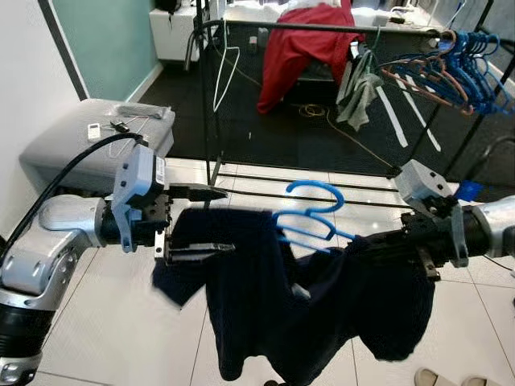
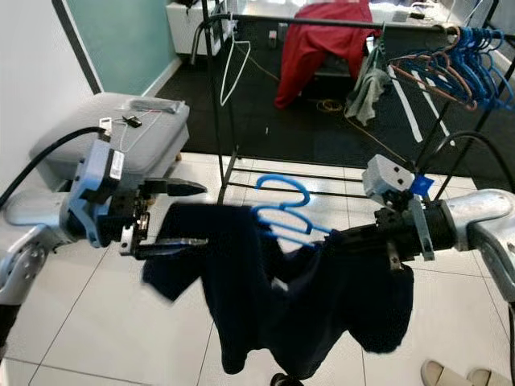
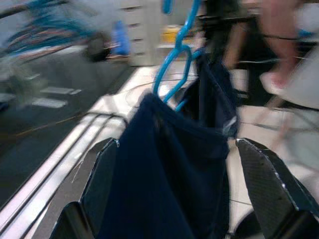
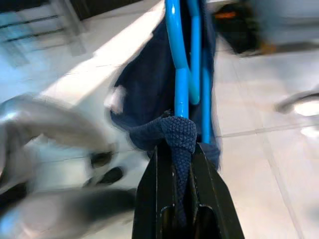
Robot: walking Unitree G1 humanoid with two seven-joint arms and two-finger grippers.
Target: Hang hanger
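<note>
A blue plastic hanger [image 1: 310, 213] carries a dark navy garment [image 1: 273, 305] that sags between my two arms above the tiled floor. My right gripper [image 4: 177, 149] is shut on the hanger's lower end, with a fold of the cloth [image 4: 179, 134] pinched in with it. My left gripper [image 1: 205, 221] is at the garment's left edge; it is open, one finger [image 1: 197, 192] above and one below, with the cloth [image 3: 169, 174] lying between them. The hanger's hook [image 1: 314, 189] points up, below and in front of the black clothes rail [image 1: 322, 28].
A red garment [image 1: 302, 48] lies behind the rack, which holds a grey cloth [image 1: 358, 88], a white wire hanger [image 1: 225, 76] and several blue hangers [image 1: 463, 68]. A grey ottoman [image 1: 88, 137] stands at left. A slipper [image 1: 438, 378] lies at bottom right.
</note>
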